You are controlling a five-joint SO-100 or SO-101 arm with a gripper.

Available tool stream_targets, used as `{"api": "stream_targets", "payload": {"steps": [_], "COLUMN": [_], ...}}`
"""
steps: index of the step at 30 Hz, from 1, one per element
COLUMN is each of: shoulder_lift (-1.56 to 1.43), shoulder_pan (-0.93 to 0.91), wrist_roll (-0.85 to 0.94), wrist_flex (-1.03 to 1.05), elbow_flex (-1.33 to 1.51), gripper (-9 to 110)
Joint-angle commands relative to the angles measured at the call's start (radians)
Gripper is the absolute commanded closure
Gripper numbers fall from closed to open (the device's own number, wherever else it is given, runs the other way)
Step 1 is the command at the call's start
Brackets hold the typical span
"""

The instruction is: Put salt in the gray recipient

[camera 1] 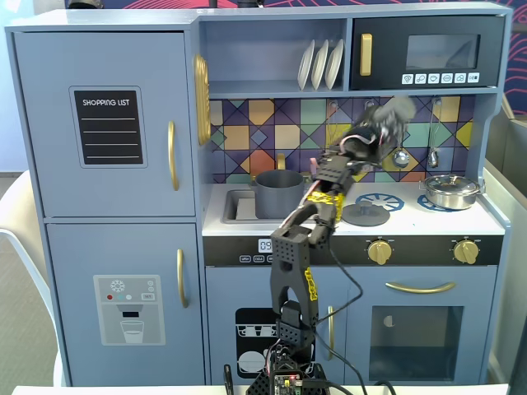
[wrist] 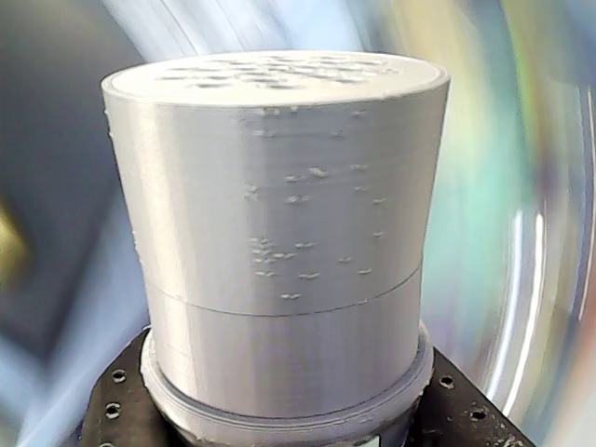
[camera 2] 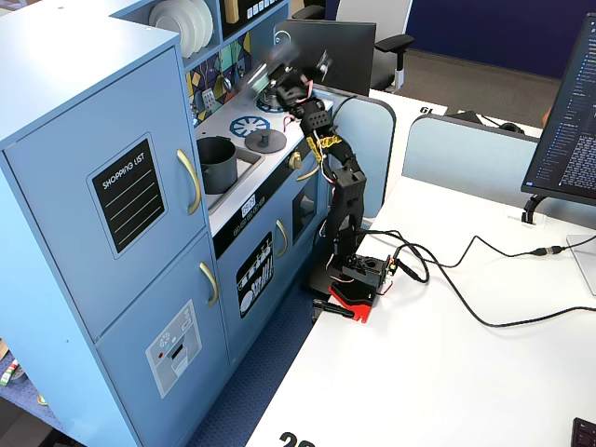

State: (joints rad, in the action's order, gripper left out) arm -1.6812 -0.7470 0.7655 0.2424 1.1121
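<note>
Salt shaker (wrist: pixel 279 233) clamped in the gripper (camera 1: pixel 387 115), raised above the stove top of the toy kitchen (camera 1: pixel 107 255) and blurred by motion in both fixed views; in the wrist view, only its pale perforated cap visible, filling most of the picture, with the dark jaw parts at the bottom edge. Gray pot (camera 1: pixel 278 192) standing in the sink area, to the left of the gripper in a fixed view and well apart from it. Between them, the flat round lid (camera 1: pixel 365 215) in front of the left burner; the shiny pan (camera 1: pixel 451 191) far to the right. Judged from this: carrying step, not yet over the pot. Best to swing left at this height, clear of the lid knob and the pot rim, then to center over the pot opening before tilting or lowering. Risk: arriving short and touching the rim, or shaking while moving fast.
</note>
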Motion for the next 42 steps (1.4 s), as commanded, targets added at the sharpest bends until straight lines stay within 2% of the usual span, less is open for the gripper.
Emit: {"api": "stream_targets", "payload": {"steps": [1,5,11,27,42], "shoulder_lift": [0.058,0.072,0.097,0.071,-0.021], "shoulder_pan": [-0.071,-0.112,-0.147,-0.144,-0.160], "wrist_roll": [0.592,0.792,0.847,0.755,0.680], "wrist_flex": [-0.066,0.057,0.043,-0.129,-0.195], "elbow_flex": [-0.199,-0.147,-0.049,0.215,0.373], "gripper": [101,101,101,101,101]}}
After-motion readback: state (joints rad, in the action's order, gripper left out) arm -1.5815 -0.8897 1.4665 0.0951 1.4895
